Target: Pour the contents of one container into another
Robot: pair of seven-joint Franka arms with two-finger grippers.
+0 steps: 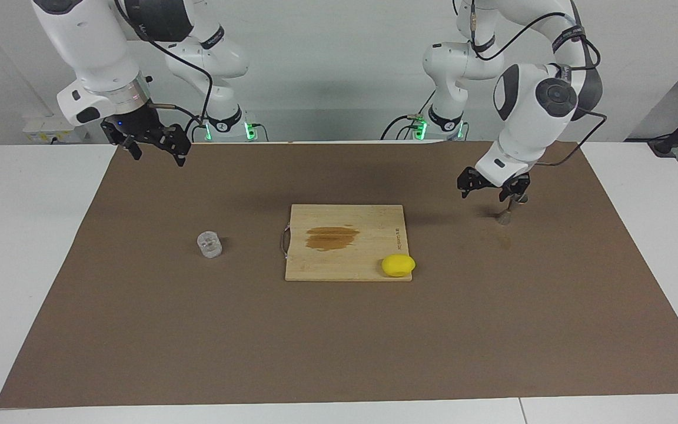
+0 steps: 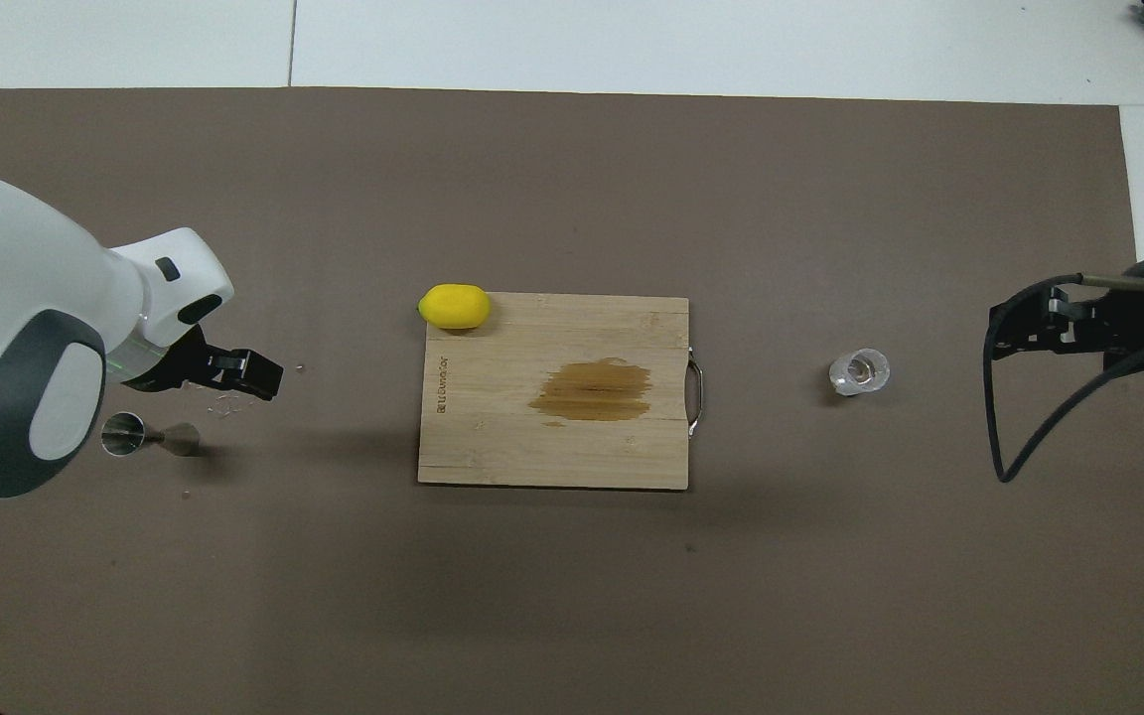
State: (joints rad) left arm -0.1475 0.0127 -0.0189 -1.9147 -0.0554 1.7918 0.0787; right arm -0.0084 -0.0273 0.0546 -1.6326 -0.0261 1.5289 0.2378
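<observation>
Left pincer (image 1: 494, 187) wide beside half-hidden jigger (image 2: 150, 436), right pincer (image 1: 149, 144) wide, tumbler (image 1: 209, 244) apart.

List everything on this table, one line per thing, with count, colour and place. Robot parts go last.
glass: one, clear, on the mat toward the right arm's end.
jigger: one, silvery metal, upright on the mat toward the left arm's end.
cutting board: one, pale wood with a dark stain, mid-table.
lemon: one, yellow, at the board's corner farthest from the robots, toward the left arm's end.
mat: one, brown, covering the table.
left gripper: one, black, open, beside the jigger.
right gripper: one, black, open, raised over the mat's edge.
</observation>
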